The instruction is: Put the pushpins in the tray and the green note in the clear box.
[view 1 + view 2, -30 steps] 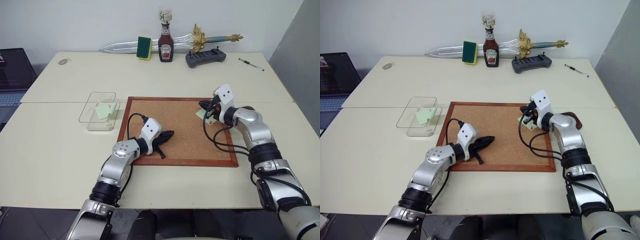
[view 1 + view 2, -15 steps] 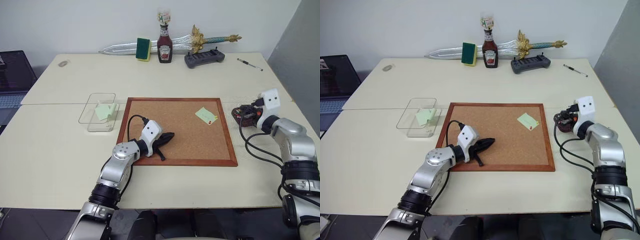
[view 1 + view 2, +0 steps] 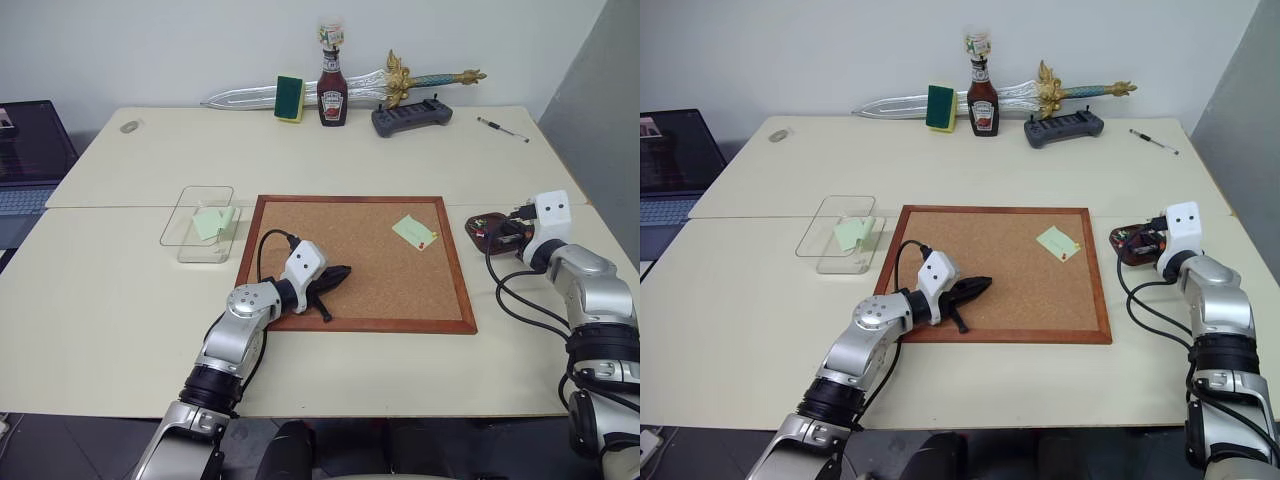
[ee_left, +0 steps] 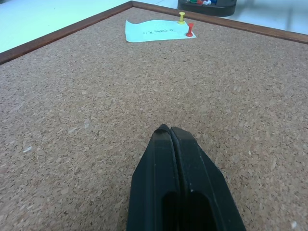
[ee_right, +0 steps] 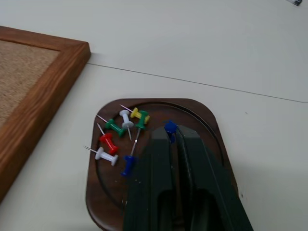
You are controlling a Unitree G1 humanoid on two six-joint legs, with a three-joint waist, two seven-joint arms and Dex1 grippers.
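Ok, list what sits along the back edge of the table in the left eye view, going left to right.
toy sword's blade → green sponge → ketchup bottle → sword's gold hilt → dark grey rack → pen

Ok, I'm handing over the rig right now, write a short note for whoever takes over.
Left gripper: shut, empty, resting on the wood-framed corkboard.
Right gripper: shut on a blue pushpin, over the small dark reddish-brown glossy tray beside the board's right edge.
Done: several coloured pushpins lie in the tray; one pale green note is in the clear plastic box.
Left: release the blue pin into the tray; pull the red and yellow pins holding the second green note on the board, then box that note.
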